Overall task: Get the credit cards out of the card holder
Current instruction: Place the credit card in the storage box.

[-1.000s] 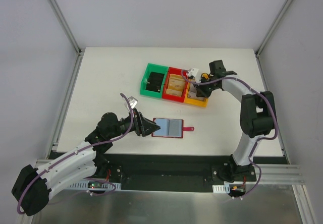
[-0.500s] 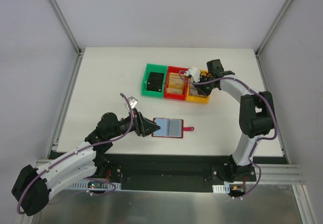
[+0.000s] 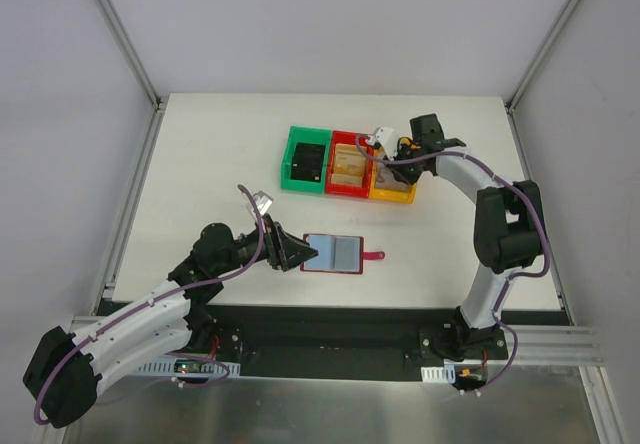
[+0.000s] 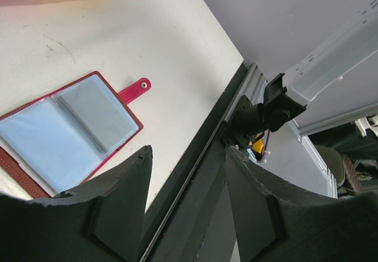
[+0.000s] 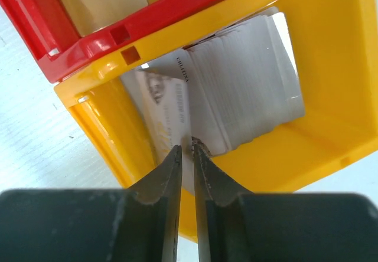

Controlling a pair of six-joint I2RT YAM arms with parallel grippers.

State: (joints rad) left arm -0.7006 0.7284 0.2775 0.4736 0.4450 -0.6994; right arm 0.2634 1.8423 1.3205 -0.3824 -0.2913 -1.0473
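White table [image 3: 200,164], grey walls, metal frame posts at the corners

Left arm [image 3: 150,314] lies low at the near left; right arm [image 3: 500,224] reaches to the far bins

Row of three bins, touching: green bin [image 3: 287,159] holds a dark item that is hard to make out, red bin [image 3: 345,196] holds tan contents, yellow bin [image 5: 331,38] holds a stack of pale cards [image 5: 248,91]

Card holder [image 3: 335,254] lies open and flat near the table's front edge, both grey-blue panels up; its near corner is hidden behind a finger in the left wrist view

Left gripper [image 4: 186,156]: fingers spread, nothing between them, tips well above the table, not touching the holder

Right gripper [image 5: 186,147]: fingers almost pressed together, thin slit left. A leaning card [image 5: 162,105] sits edge-on at the tips inside the yellow bin; pinched or free, cannot tell

Strap tab [image 4: 134,89] points away from the left gripper
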